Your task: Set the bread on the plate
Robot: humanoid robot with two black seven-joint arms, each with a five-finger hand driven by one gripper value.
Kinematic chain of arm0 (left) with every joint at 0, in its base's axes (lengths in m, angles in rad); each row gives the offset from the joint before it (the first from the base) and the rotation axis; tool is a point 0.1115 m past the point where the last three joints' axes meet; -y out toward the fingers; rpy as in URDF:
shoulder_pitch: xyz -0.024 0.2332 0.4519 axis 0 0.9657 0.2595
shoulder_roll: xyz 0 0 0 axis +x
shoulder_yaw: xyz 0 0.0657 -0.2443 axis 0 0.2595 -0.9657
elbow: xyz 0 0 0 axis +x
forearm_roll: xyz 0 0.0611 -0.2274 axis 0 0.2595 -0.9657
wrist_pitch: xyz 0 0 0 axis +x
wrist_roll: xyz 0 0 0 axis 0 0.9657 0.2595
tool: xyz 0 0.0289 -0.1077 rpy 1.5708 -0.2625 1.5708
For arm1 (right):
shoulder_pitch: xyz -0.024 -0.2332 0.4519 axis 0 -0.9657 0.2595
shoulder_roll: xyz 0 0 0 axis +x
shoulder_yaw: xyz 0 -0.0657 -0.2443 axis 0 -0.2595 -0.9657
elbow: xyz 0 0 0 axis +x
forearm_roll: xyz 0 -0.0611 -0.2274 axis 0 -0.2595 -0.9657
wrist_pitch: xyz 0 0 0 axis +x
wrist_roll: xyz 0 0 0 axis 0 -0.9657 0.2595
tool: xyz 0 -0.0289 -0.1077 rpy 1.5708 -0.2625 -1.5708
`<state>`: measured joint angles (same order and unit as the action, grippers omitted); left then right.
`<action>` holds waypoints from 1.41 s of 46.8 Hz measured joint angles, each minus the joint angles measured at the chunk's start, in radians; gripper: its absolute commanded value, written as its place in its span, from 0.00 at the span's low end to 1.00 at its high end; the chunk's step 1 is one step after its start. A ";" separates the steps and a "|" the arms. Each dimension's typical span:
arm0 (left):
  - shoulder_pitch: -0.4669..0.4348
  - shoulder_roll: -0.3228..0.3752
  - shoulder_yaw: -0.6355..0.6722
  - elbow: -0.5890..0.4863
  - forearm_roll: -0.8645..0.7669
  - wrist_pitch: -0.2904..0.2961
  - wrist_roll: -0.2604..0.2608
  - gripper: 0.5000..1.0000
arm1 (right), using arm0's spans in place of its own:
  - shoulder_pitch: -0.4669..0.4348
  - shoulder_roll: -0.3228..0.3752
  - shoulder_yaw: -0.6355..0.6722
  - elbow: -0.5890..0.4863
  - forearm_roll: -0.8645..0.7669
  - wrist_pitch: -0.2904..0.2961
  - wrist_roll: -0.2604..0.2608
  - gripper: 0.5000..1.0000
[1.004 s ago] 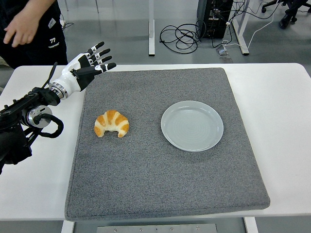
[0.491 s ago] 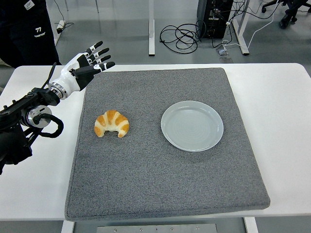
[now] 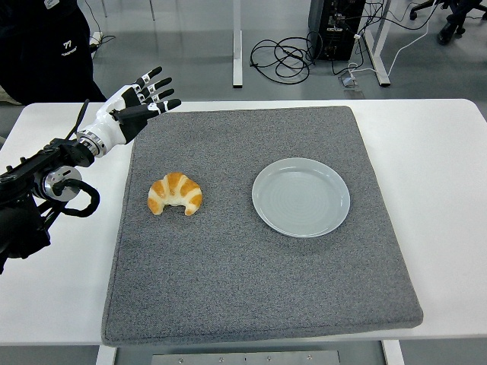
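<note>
A golden croissant (image 3: 175, 194) lies on the left part of the grey mat (image 3: 251, 281). To its right an empty pale grey plate (image 3: 300, 197) sits on the mat, clearly apart from the bread. My left hand (image 3: 141, 97) hovers over the mat's far left corner, well behind the croissant, with its white and black fingers spread and nothing in them. The black left arm (image 3: 38, 190) comes in along the left edge. No right arm shows.
The mat covers most of the white table (image 3: 441, 167). A person in dark clothes (image 3: 46, 46) stands at the top left behind the table. Cables and desk legs lie on the floor beyond.
The person's hand at the top left has withdrawn out of view. My left hand has stayed almost still, fingers spread. Croissant and plate have not moved.
</note>
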<state>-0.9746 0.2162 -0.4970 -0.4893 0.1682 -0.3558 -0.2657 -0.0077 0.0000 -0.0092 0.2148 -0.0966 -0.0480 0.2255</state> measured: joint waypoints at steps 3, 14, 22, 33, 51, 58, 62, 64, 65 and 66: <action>0.000 0.000 0.000 0.000 0.000 0.000 0.000 0.93 | 0.000 0.000 -0.001 0.000 0.000 -0.001 0.000 1.00; -0.001 0.000 0.000 0.000 -0.001 0.007 -0.001 0.93 | 0.000 0.000 -0.001 0.000 0.000 -0.001 0.000 1.00; -0.003 -0.001 0.000 0.000 -0.001 0.012 -0.001 0.93 | 0.000 0.000 0.000 0.000 0.000 0.000 0.000 1.00; -0.003 -0.008 0.000 0.001 -0.001 0.013 -0.001 0.93 | 0.000 0.000 -0.001 0.000 0.000 -0.001 0.000 1.00; -0.034 0.009 0.046 -0.012 0.021 0.014 0.004 0.92 | 0.000 0.000 0.000 0.000 0.000 -0.001 0.000 1.00; -0.079 0.050 0.159 -0.013 0.031 0.014 0.002 0.92 | 0.000 0.000 0.000 0.000 0.000 -0.001 0.000 1.00; -0.110 0.066 0.214 -0.013 0.032 0.014 0.001 0.92 | 0.000 0.000 0.000 0.000 0.000 -0.001 0.000 1.00; -0.129 0.077 0.239 -0.013 0.032 0.013 0.002 0.92 | 0.000 0.000 0.000 0.000 0.000 -0.001 0.000 1.00; -0.138 0.083 0.253 -0.013 0.033 0.013 0.003 0.92 | 0.000 0.000 0.000 0.000 0.000 -0.001 0.000 1.00; -0.149 0.089 0.271 -0.013 0.035 0.012 0.003 0.92 | 0.000 0.000 0.000 0.000 0.000 -0.001 0.000 1.00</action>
<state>-1.1241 0.3053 -0.2262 -0.5021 0.2030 -0.3439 -0.2623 -0.0078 0.0000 -0.0091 0.2148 -0.0966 -0.0491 0.2255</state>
